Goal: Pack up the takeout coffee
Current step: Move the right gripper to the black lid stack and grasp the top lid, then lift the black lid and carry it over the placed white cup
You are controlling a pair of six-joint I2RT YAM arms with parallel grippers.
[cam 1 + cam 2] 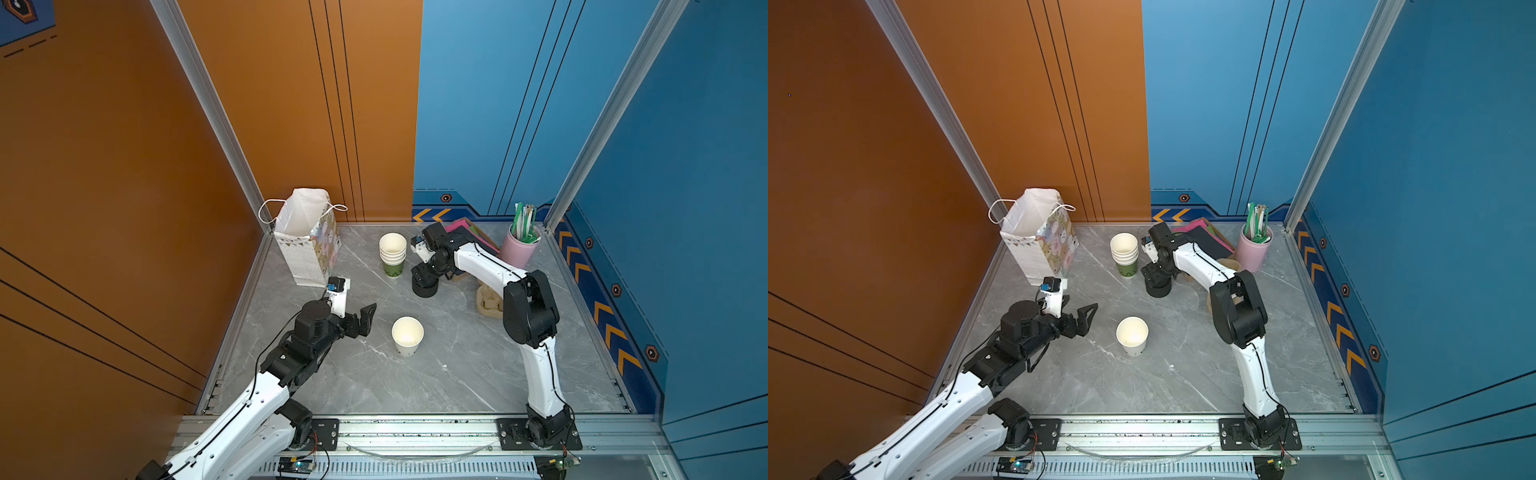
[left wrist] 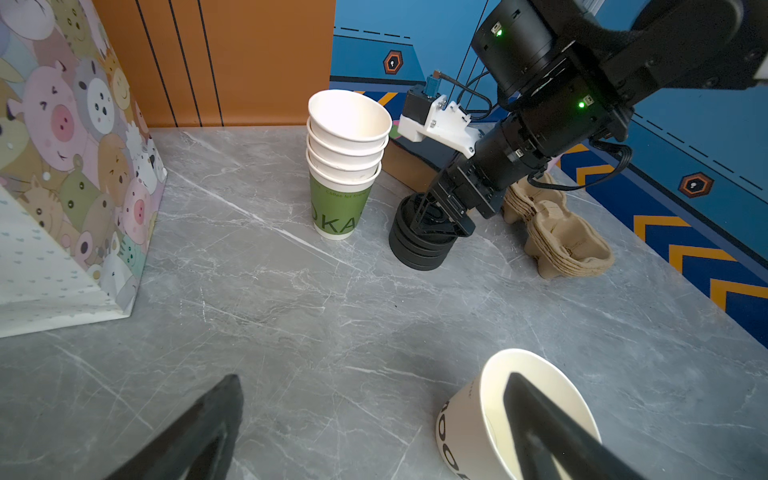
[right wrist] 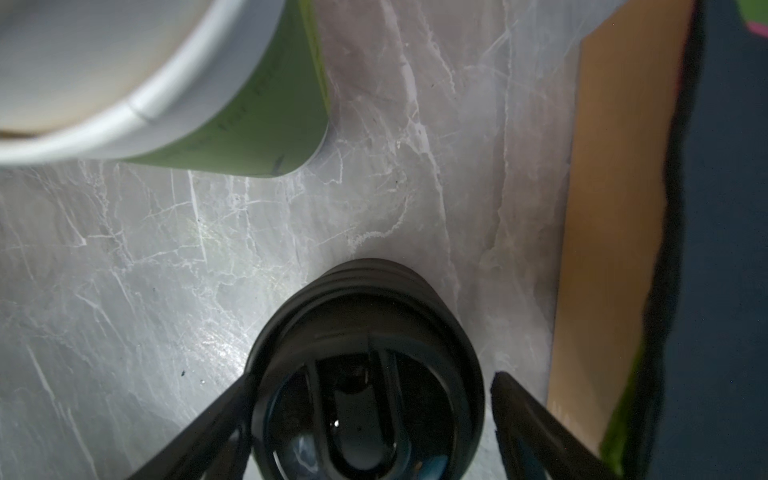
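Observation:
The takeout coffee's small white paper cup [image 1: 407, 334] [image 1: 1132, 335] stands alone mid-table with its mouth open and no lid on it. My left gripper [image 1: 360, 322] [image 2: 372, 377] is open just left of the cup, not touching it; in the left wrist view one finger [image 2: 536, 415] overlaps the cup [image 2: 469, 419]. My right gripper [image 1: 424, 277] [image 3: 374, 377] is open and pointing down over the pile of black lids [image 1: 424, 287] [image 3: 365, 332]. Its jaws straddle the top lid, with a gap at one side.
A patterned paper bag [image 1: 305, 245] stands open at the back left. Stacked lidless cups [image 1: 392, 253], green one lowest, are beside the lids. Brown cup carriers [image 2: 561, 237], coloured sheets [image 1: 469, 232] and a pink holder of straws [image 1: 519, 249] sit at the back right.

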